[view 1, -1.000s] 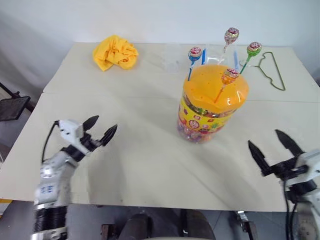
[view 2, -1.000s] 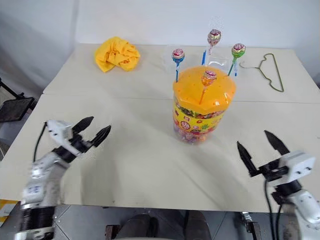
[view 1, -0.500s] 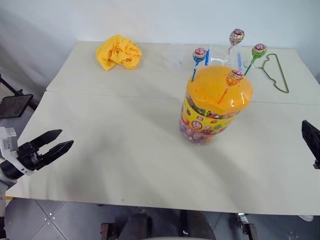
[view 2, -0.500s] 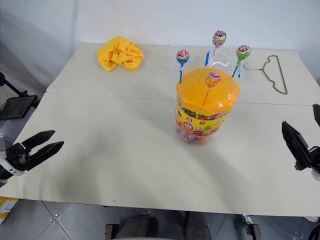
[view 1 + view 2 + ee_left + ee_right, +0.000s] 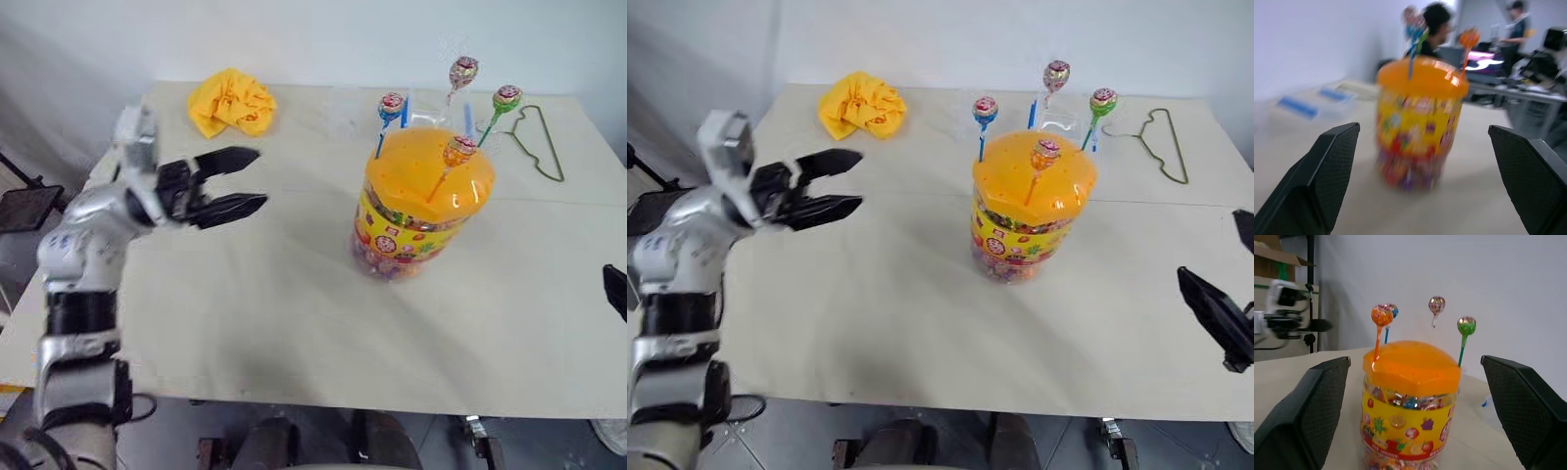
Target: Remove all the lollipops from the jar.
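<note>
The left end effector [image 5: 238, 179] hangs above the pale table [image 5: 245, 313], well to the left of the jar, its two black fingers spread wide and holding nothing, tips aimed toward the jar. A crumpled yellow cloth [image 5: 230, 101] lies farther back from the jar, on its left.

The big clear plastic jar with a domed orange lid and a yellow fruit-printed label [image 5: 421, 206] stands upright near the table's middle, wrapped sweets visible inside. Four lollipops rise from its lid with their long axes near vertical, heads up: the blue-stick lollipop [image 5: 389, 104] at the back left leans slightly right, the orange-stick lollipop [image 5: 456, 150] at the front leans right, the pale-stick lollipop [image 5: 461, 70] stands highest at the back, and the green-stick lollipop [image 5: 506, 97] at the back right tilts right.

A thin green wire hanger [image 5: 539, 137] lies flat behind and right of the jar.

The right end effector [image 5: 1229, 294] sits right of the jar and nearer the front edge, fingers wide apart and empty.
</note>
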Robot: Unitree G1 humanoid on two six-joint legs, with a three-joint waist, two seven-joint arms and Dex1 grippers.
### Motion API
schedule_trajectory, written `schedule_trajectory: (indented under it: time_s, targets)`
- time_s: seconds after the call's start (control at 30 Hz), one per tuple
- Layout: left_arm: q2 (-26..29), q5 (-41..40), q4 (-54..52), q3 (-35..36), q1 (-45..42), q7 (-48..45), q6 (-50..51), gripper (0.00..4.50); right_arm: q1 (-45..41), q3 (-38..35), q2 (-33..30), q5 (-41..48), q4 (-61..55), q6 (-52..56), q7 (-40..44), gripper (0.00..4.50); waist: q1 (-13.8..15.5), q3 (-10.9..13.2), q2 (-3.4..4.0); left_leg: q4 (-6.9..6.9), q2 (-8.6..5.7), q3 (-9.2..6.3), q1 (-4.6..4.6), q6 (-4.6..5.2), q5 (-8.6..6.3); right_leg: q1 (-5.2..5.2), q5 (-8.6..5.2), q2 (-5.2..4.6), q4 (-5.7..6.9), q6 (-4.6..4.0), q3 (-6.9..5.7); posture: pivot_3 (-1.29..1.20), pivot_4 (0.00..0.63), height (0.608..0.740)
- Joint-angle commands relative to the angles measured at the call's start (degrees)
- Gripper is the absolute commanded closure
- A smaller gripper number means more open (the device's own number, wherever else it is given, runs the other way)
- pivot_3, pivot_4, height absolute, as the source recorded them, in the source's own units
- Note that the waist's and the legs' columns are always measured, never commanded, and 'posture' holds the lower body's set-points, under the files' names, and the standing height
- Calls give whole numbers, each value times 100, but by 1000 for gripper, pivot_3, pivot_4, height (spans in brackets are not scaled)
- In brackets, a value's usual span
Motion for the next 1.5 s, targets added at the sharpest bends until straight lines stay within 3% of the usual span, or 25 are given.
schedule_trajectory:
  time_s: [0.03, 0.27, 0.77, 0.97, 1.1, 1.27, 1.43, 1.5]
  targets:
    - [-402, 176, 483, -220, -622, 0, -61, 25, 45, -157, 66, 103, -242, 43, -121, 0, -18, 0, 0, -1, 5, 7, 0, 0, 0, -2, 0, 5, -2, 0, 4, 0, 150, 740]
    - [-1351, 676, 1379, -505, -1530, 353, -330, 25, 78, -79, 489, -39, -362, -102, -220, 0, 28, 7, -12, 16, 9, 11, -7, 1, 0, -3, 5, 13, -3, 10, 11, 0, 150, 740]
    - [-2121, 1203, 2452, -408, -2194, 475, -845, 4457, 178, 262, 978, -272, -713, -259, -362, 0, 27, 9, -14, 17, 7, 12, -11, 3, -1, -7, 7, 13, -4, 14, 14, 0, 150, 740]
    - [-2174, 267, 2556, 708, -2502, 718, -518, 4457, 66, 539, 1028, -204, -819, -243, -422, 0, 21, 11, -17, 20, 8, 10, -18, 4, 0, -11, 9, 12, -5, 17, 14, 0, 150, 740]
    - [-1437, 174, 2528, 1128, -2325, 1026, 17, 4457, -161, 805, 796, -119, -847, -116, -310, 0, -30, 8, -12, 15, 11, 15, -10, 3, 0, -14, 9, 14, -3, 17, 18, 0, 150, 740]
    - [57, 834, 2047, 862, -1185, 1084, 431, 4457, -417, 1017, 297, -77, -698, 121, 38, 0, -98, 6, -7, 7, 16, 16, 4, -2, -1, -13, 8, 27, 1, 15, 32, 0, 150, 740]
    - [1754, 1514, 1093, 775, 1072, 1480, 1291, 4457, -766, 1315, -207, -161, -432, 376, 532, 0, -136, 9, -14, 9, 19, 4, -1, -6, -5, -17, 7, 29, -2, 12, 37, 0, 150, 740]
    - [2197, 1552, 581, 827, 2068, 1449, 1664, 4457, -861, 1399, -276, -143, -306, 460, 661, 0, -132, 10, -21, 1, 21, -8, 0, -10, -10, -19, 2, 27, -3, 4, 49, 0, 150, 740]
